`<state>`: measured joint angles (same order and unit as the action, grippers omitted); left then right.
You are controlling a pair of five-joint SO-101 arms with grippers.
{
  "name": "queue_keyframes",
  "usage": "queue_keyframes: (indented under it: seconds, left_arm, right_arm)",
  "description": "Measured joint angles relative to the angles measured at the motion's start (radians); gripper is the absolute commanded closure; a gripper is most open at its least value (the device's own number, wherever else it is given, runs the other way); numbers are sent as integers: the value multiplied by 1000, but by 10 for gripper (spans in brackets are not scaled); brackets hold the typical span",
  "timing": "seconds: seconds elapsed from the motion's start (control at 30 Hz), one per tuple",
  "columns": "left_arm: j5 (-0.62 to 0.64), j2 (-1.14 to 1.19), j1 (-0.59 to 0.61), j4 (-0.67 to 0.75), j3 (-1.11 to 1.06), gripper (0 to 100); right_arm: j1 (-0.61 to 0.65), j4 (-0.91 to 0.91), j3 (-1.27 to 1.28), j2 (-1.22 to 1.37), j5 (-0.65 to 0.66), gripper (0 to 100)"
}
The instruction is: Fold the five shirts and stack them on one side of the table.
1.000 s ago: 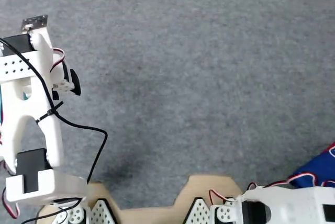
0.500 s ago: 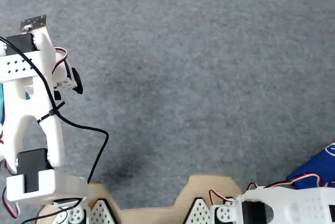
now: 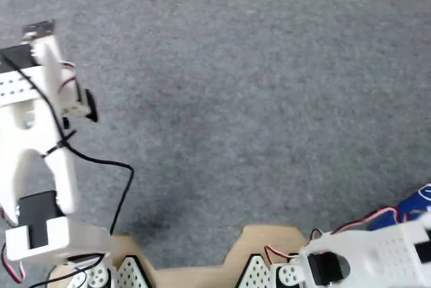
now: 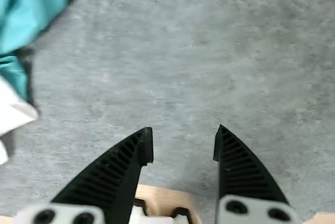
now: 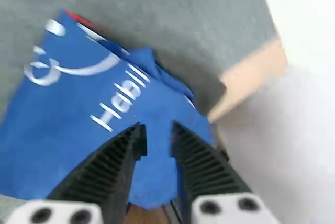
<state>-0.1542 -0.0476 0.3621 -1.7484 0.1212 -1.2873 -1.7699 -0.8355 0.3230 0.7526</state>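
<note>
High view: the grey table (image 3: 236, 99) carries a folded stack. A blue shirt (image 3: 416, 202) lies folded on top at the table's edge, so I judge the folding well under way.

Left wrist view: the left pincer (image 4: 183, 141) hangs released over bare felt. A teal shirt (image 4: 29, 9) lies ahead and to one side, a spot the arm covers from above.

Right wrist view: the right pincer (image 5: 157, 132), narrowly parted and grasping nothing, sits just over the blue shirt, whose print and folded shape read plainly here.

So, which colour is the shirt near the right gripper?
The shirt is blue with white print; right wrist view.
</note>
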Motion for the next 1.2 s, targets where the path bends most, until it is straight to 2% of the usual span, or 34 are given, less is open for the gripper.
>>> queue_keyframes:
  seconds: [0.13,0.3,0.5,0.6,0.7,0.8,0.9,1.2]
  left_arm:
    - [-94,0,173,0,43,797]
    - [-259,0,430,0,84,794]
    - [-433,0,724,0,164,792]
    - [-497,0,825,32,209,791]
    - [-542,0,902,126,227,787]
    - [-589,38,964,252,226,744]
    - [-612,152,979,354,218,734]
    - [-620,628,954,471,273,745]
  right_arm:
    - [152,-2,97,-109,-14,966]
    - [407,-2,374,-334,-63,965]
    - [850,-2,706,-608,-192,965]
    - [1091,-2,767,-620,-278,965]
    - [1250,-2,755,-557,-377,965]
    - [1318,-2,697,-454,-440,965]
    - [1369,-2,635,-373,-446,965]
    - [1428,-2,621,-325,-434,965]
